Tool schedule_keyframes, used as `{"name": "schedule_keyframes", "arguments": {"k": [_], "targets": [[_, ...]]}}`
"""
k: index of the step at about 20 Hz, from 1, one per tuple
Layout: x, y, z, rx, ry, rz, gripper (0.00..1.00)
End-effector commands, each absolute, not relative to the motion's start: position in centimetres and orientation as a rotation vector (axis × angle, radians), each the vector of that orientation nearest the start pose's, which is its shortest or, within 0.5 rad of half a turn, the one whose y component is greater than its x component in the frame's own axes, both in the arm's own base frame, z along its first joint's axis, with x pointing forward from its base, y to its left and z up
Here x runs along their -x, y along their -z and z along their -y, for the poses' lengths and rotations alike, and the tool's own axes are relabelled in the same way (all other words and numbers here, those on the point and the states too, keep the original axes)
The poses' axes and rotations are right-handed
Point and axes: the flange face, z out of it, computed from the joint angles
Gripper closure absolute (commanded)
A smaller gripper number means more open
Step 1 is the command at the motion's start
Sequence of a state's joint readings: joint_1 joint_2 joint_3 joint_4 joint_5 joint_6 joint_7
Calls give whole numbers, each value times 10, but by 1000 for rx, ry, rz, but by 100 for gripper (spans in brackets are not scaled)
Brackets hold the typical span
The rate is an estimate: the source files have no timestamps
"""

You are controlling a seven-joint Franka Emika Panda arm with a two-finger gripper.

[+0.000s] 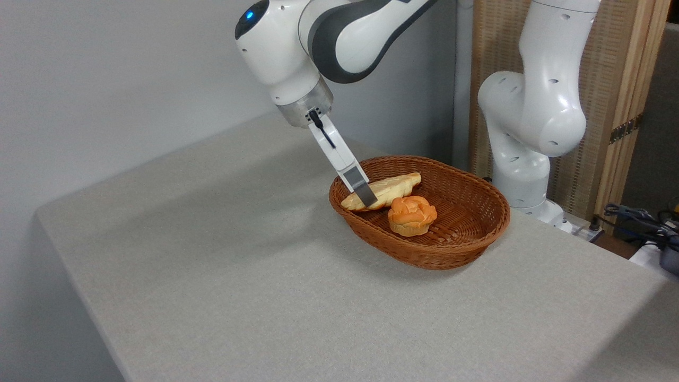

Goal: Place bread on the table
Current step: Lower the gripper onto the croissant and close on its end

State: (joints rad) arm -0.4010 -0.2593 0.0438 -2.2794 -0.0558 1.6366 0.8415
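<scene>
My gripper reaches down into the brown oval wicker basket, its one visible finger lying across the left part of the long, golden braided bread; whether I am clamped on it I cannot tell. The loaf's long axis runs from the basket's left rim up toward its back, leaning on the wall. A small round orange rose-shaped bun sits just right of it, and the grey-beige cloth-covered table left of the basket is free.
</scene>
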Motion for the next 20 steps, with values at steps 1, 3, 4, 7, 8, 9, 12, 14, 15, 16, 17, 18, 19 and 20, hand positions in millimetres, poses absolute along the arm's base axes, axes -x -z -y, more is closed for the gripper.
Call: {"name": "schedule_keyframes", "arguments": {"k": [1, 3, 4, 7, 8, 9, 12, 14, 15, 16, 17, 18, 19, 20], "targets": [[-394, -429, 151, 2656, -573, -1886, 0], [-394, -426, 151, 2637, -573, -1918, 2], [-394, -425, 151, 2633, -575, -1924, 5], [-395, -418, 151, 2626, -586, -1929, 10], [-396, -417, 152, 2626, -588, -1928, 12], [-396, -416, 152, 2625, -586, -1930, 12], [-397, -412, 152, 2625, -593, -1929, 13], [-397, -413, 152, 2624, -588, -1931, 25], [-397, -413, 152, 2624, -586, -1931, 32], [-398, -412, 152, 2624, -583, -1931, 45], [-398, -412, 152, 2622, -580, -1936, 51], [-399, -413, 151, 2619, -577, -1943, 59], [-399, -412, 151, 2616, -579, -1949, 63], [-399, -413, 149, 2609, -577, -1963, 68]]}}
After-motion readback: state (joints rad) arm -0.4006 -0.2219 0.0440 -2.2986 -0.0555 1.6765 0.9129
